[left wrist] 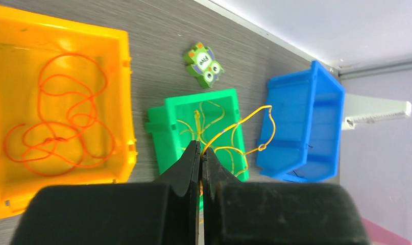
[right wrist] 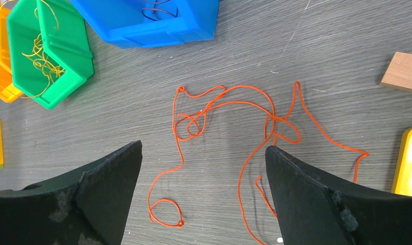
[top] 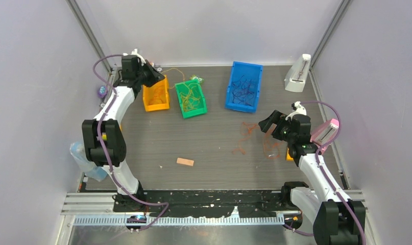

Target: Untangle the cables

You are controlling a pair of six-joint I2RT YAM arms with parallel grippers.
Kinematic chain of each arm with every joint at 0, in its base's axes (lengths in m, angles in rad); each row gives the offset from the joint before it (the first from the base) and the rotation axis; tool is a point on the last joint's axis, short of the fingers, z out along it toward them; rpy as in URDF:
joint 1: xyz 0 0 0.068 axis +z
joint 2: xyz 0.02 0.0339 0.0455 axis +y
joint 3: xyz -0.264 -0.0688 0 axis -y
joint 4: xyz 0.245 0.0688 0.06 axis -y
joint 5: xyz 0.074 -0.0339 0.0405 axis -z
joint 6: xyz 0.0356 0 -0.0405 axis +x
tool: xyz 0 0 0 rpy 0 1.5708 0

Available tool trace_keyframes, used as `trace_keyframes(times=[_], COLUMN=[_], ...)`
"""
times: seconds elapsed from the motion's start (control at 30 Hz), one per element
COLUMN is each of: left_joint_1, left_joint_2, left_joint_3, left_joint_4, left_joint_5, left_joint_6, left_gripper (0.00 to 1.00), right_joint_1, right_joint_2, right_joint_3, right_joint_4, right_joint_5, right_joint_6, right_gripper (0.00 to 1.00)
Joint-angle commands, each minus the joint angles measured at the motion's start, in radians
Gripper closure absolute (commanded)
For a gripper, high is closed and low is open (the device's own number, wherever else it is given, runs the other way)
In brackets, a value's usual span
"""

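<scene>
Cables: the loose orange cable (right wrist: pixel 272 121) lies on the table (right wrist: pixel 321 41) in open loops with a few crossings, directly under the right gripper (right wrist: pixel 203 148). That gripper's fingers are spread wide and hold nothing. More orange is coiled in the orange bin (left wrist: pixel 66 30), yellow is in the green bin (left wrist: pixel 160 138), and dark ones are in the blue bin (left wrist: pixel 306 117), too small to say how knotted. The left gripper (left wrist: pixel 200 158) is clamped tight and looks to be pinching a yellow cable (left wrist: pixel 239 121), which arcs from its tips over the green bin toward the blue one. Handling: thread-thin, limp, near weightless, so it'll drape, snag on its own loops and slip a sloppy pinch. For the orange, grab a single strand or the small end loop, clear of the crossings, not the knot, then pull slowly.
</scene>
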Motion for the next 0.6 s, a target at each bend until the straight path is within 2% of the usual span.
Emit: trace_keyframes(times=[0.0,0.1,0.23,0.4,0.43,0.57], left_joint_1=[0.027,0.034,0.082,0.050,0.011,-0.071], left_joint_2=[-0.065,-0.085,-0.127,-0.094,-0.092,-0.084], left_joint_3=[-0.069,-0.109,-0.201,-0.097,-0.081,-0.004], left_joint_4=[0.107,0.133,0.285,0.289,0.294,0.233], left_joint_5=[-0.034,-0.033,0.019,0.208,0.236,0.264], left_joint_6=[-0.030,-0.050,-0.093,-0.063,-0.051,0.020], left_gripper=[1.00,1.00,1.00,1.00,1.00,1.00], right_joint_1=[0.003,0.003,0.003,0.003,0.003,0.003], right_joint_2=[-0.023,-0.019,-0.019,-0.013,-0.011,-0.011], right_joint_3=[0.022,0.024,0.026,0.030,0.031,0.036], right_joint_4=[0.015,0.014,0.011,0.013,0.013,0.013], right_joint_5=[-0.009,-0.008,-0.009,-0.007,-0.008,-0.008], right_joint_6=[-0.008,-0.010,-0.010,-0.011,-0.012,-0.011], right_gripper=[0.05,0.05,0.05,0.05,0.05,0.05])
